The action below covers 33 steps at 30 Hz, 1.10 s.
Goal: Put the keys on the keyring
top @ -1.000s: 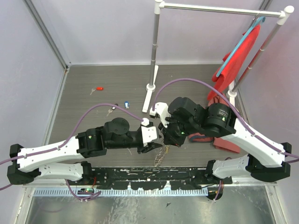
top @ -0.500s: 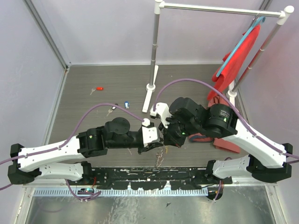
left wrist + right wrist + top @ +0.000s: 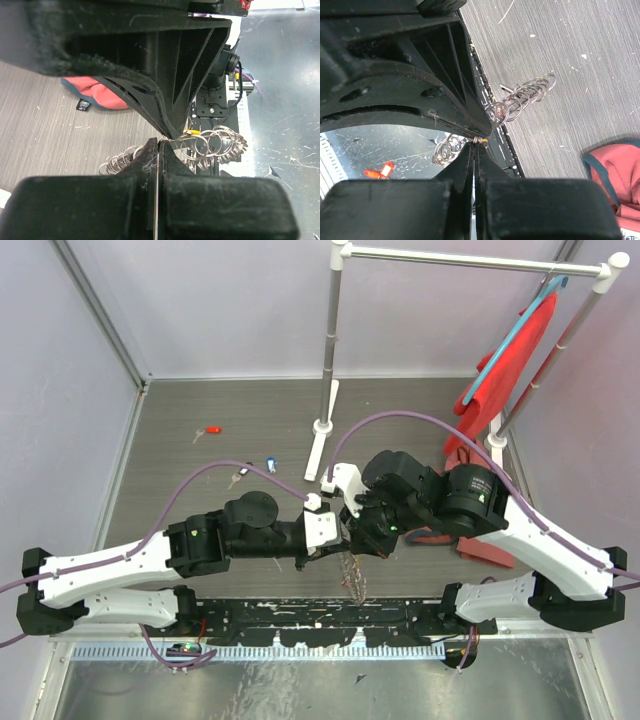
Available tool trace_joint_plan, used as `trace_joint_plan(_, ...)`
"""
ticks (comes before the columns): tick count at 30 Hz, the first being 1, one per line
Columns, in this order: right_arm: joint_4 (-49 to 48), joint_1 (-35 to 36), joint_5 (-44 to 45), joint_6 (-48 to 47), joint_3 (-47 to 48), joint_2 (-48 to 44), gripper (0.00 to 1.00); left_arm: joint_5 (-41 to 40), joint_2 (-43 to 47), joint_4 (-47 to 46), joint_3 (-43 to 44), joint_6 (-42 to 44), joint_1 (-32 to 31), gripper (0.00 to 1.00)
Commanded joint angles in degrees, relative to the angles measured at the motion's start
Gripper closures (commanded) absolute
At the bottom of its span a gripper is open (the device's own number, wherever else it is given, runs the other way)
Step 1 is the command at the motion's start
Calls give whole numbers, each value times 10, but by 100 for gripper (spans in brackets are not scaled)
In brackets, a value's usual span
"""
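My left gripper [image 3: 338,540] and right gripper [image 3: 352,536] meet tip to tip above the table's front edge. The keyring [image 3: 352,576], a thin ring fringed with small silvery rings, hangs below them. In the left wrist view my left gripper [image 3: 159,143] is shut on the keyring's wire, and the small rings [image 3: 214,147] fan out to either side. In the right wrist view my right gripper [image 3: 476,143] is shut on the keyring's wire. A red key [image 3: 211,430], a blue key [image 3: 270,463] and a further key [image 3: 237,478] lie on the table.
A white rack post [image 3: 328,360] stands behind the grippers on its base. A red cloth [image 3: 505,370] hangs from the rack at the right and lies on the table [image 3: 480,540]. A black slotted rail [image 3: 300,612] runs along the front edge.
Both grippers have hardly moved. The hanging keyring has swung to the right beneath them.
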<state>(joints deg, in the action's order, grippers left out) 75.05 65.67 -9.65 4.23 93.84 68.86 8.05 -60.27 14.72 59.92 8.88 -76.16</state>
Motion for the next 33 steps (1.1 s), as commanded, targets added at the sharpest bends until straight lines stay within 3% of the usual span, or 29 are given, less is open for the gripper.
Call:
trace_joint_plan(1,-57,1,6,-3,2,-26,99,0,0,-21,22,-10,-1,100)
trace_joint_plan(8,-136,1,32,22,-22,-64,98,-27,15,-27,11,-31,-1,100)
trace_joint_plan(11,-185,1,71,48,-44,-91,78,-46,29,-44,-3,-40,-2,100)
trace_joint_plan(14,-232,1,139,89,-68,-129,69,-65,44,-57,-18,-49,-1,100)
trace_joint_plan(22,-366,1,214,210,-198,-249,65,-122,89,-125,-67,-83,-1,100)
trace_joint_plan(33,-412,1,215,300,-243,-250,57,-241,109,-176,-105,-122,-1,100)
